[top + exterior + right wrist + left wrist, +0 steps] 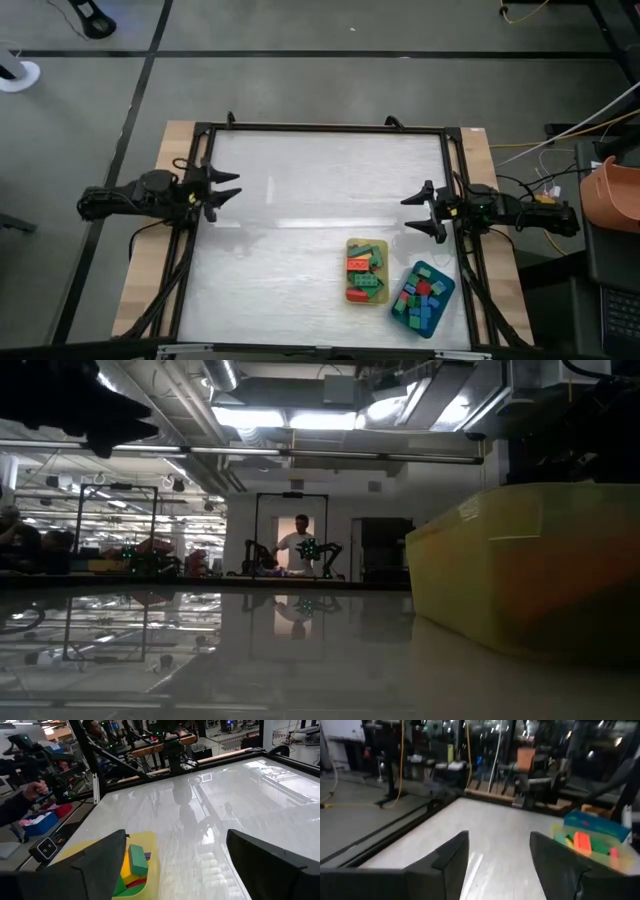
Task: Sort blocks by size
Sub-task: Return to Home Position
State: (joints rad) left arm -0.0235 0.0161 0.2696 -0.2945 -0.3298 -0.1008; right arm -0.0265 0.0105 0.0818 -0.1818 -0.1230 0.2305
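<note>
The small hard plastic toy bricks (364, 270) lie sorted, the longer ones apparently heaped in the yellow rectangular plastic tray (367, 241), the short cubes in the teal rectangular tray (429, 267) just beside it. They look light, stiff and slick-sided; I'd pinch one across its flat narrow faces. The left gripper (232, 188) and right gripper (410, 213) hang at opposite edges of the glossy white table (300, 190), jaws apart and empty.

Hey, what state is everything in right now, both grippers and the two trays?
Left gripper: fingers open, empty, at the table's left edge.
Right gripper: fingers open, empty, at the right edge.
Yellow tray: holds longer blocks.
Teal tray: holds small blocks.
</note>
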